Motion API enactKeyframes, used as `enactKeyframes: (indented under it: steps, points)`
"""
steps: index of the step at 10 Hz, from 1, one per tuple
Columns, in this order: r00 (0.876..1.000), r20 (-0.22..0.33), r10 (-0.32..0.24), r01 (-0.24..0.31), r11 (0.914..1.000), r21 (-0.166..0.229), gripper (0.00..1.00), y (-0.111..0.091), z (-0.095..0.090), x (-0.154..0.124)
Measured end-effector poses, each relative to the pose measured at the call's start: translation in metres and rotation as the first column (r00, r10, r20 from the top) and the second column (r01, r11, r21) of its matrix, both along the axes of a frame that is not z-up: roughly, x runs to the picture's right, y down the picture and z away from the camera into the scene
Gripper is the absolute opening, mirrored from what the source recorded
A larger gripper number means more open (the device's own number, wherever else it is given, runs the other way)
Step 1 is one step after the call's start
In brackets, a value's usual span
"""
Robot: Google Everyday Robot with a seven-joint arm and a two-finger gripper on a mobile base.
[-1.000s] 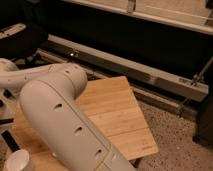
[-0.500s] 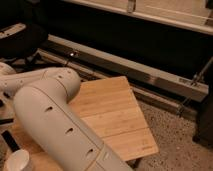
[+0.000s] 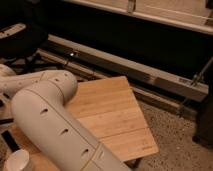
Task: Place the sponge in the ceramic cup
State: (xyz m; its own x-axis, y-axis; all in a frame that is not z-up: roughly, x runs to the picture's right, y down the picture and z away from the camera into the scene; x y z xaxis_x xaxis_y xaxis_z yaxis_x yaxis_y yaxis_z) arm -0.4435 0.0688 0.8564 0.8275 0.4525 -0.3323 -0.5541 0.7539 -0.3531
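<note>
The ceramic cup (image 3: 19, 161), white and round, shows at the bottom left corner, partly cut by the frame and next to my arm. My large white arm (image 3: 52, 125) fills the lower left and reaches off toward the left edge. The gripper is out of view, past the left edge or behind the arm. The sponge is hidden or out of view.
A light wooden table (image 3: 112, 117) lies under the arm, its right corner jutting over speckled floor (image 3: 175, 145). A long metal rail (image 3: 135, 70) runs behind it along a dark wall. Dark objects (image 3: 20, 40) stand at the upper left.
The arm's elbow has shifted slightly to the left over the table. The cup and the table have not moved.
</note>
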Motion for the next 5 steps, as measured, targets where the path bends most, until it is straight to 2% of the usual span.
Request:
enactKeyframes:
  steps: [2, 5]
  points:
    - [1.0, -0.015, 0.01, -0.011, 0.9998, -0.019, 0.65, -0.001, 0.007, 0.005]
    - [0.999, -0.031, -0.005, 0.004, 0.9992, -0.041, 0.65, 0.004, 0.015, 0.008]
